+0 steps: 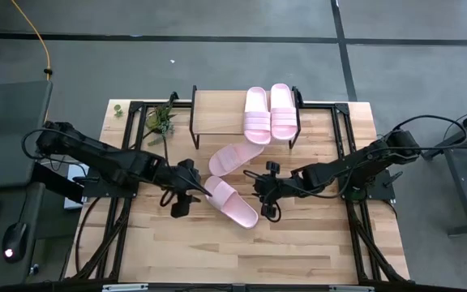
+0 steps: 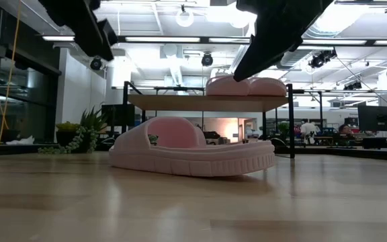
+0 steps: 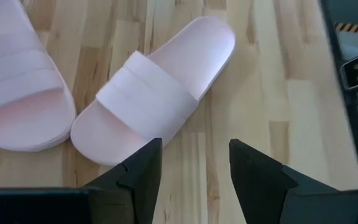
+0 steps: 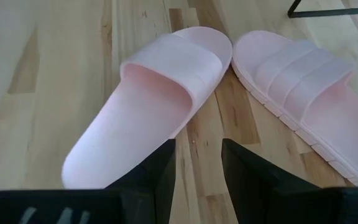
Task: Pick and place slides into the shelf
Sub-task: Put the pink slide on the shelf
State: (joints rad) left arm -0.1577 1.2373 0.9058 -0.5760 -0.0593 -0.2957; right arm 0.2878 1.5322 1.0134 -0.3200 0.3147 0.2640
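A: With two slides [image 1: 269, 113] already side by side on the right part of the shelf [image 1: 217, 113], I judge the job about half done; the step in hand is the pickup of the remaining pair on the table [image 1: 136, 243].

B: Where do those two lie?

A: Both on the planks in front of the shelf, between the arms. The farther slide [image 1: 233, 157] sits just before the shelf's front edge; the nearer slide [image 1: 232, 202] lies angled, close to it (in the wrist views their ends look to be touching or very nearly so).

B: And the arms?

A: Each reaches in well above the table from its own side, stretched toward the middle. The left gripper [image 1: 183, 195] hangs above and beside the nearer slide's end, and the right gripper [image 1: 267, 193] is near the same slide's other end, well above it.

B: Holding anything?

A: No. The left gripper's fingers [image 3: 143, 171] stand apart with bare wood between them, the slide ahead of the tips. The right gripper's fingers [image 4: 163, 167] are parted more narrowly, also empty.

B: Next move?

A: I would say one gripper must descend over a sole's edge or strap, close, and lift it clear to the shelf's free left half.
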